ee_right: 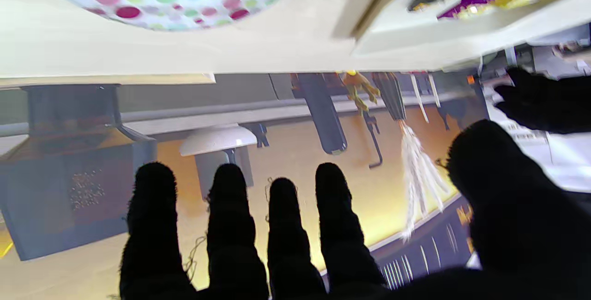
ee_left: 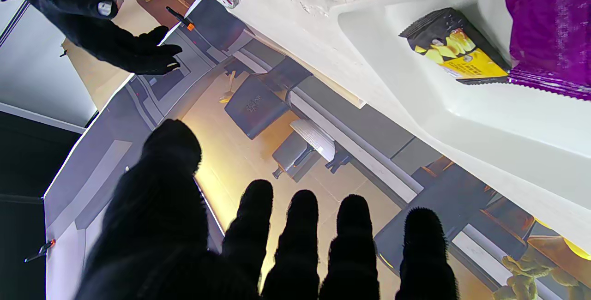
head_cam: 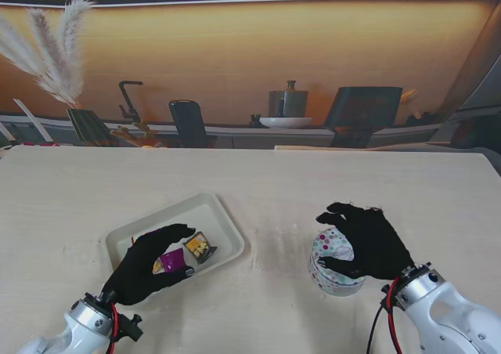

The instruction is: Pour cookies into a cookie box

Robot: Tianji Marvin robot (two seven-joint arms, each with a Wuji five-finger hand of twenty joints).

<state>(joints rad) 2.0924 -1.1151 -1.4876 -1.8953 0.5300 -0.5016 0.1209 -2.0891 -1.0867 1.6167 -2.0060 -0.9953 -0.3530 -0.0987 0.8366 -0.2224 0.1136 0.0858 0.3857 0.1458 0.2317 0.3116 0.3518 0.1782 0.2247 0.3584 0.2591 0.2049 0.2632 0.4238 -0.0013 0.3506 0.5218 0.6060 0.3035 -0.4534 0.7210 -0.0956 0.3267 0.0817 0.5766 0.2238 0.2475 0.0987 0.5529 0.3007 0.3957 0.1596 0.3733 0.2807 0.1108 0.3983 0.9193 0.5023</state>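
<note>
The left hand (head_cam: 146,265) hovers spread over the tray (head_cam: 221,221), above the purple packet (head_cam: 171,259) and yellow packet (head_cam: 200,248). The right hand (head_cam: 369,243), fingers apart, seems just above the dotted box (head_cam: 328,254) on the counter (head_cam: 313,186).

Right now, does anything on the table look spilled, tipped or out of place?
Nothing stands out. The tray sits flat though turned at an angle, with the purple packet and yellow-black packet inside. The dotted box stands upright, lid on.
</note>
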